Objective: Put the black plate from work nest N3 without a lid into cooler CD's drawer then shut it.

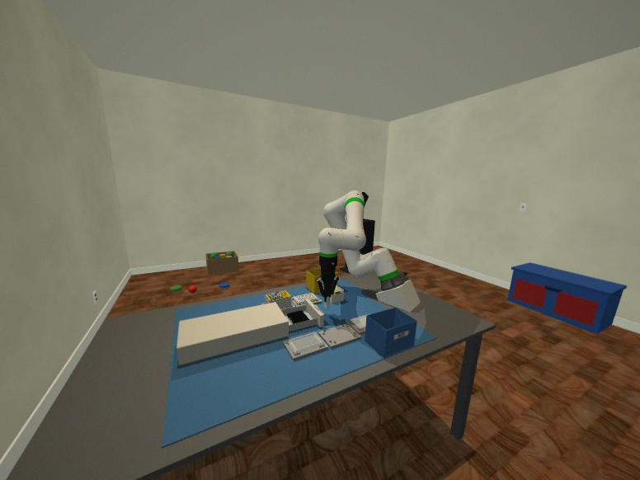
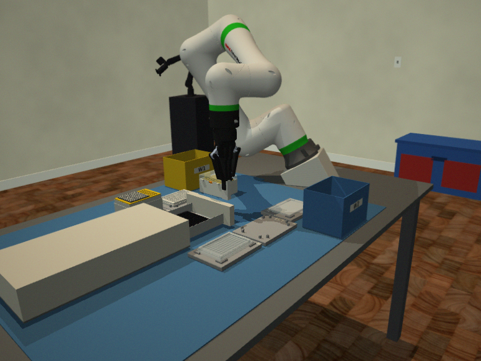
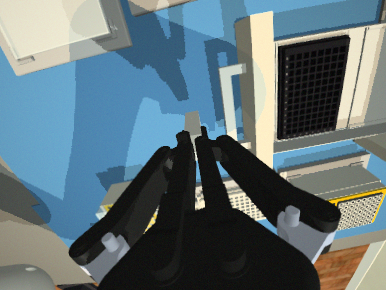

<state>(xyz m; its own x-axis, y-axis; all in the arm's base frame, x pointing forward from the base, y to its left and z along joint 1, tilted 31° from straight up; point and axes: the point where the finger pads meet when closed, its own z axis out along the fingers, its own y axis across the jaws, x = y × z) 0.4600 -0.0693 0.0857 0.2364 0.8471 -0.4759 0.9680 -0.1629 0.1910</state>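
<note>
The black plate [image 3: 312, 87] lies flat in the open drawer of the cream cooler CD [image 2: 89, 248], in the place just behind the drawer front [image 3: 255, 85], with its long side across the drawer. It also shows in the exterior view [image 2: 193, 218]. The pale bar handle [image 3: 230, 95] stands out from the drawer front toward the arm's base. My gripper [image 3: 193, 122] [image 2: 224, 186] is shut and empty. It points down over the blue mat, a little on the base side of the handle and apart from it.
An empty grey nest [image 2: 266, 229] lies between a nest with a clear plate [image 2: 225, 248] and a nest with a lidded plate [image 2: 285, 208]. A blue bin [image 2: 336, 203] stands to the right and a yellow bin [image 2: 186, 167] at the back. A yellow-rimmed tip box [image 2: 137, 197] and small racks [image 2: 217, 182] stand beside the drawer.
</note>
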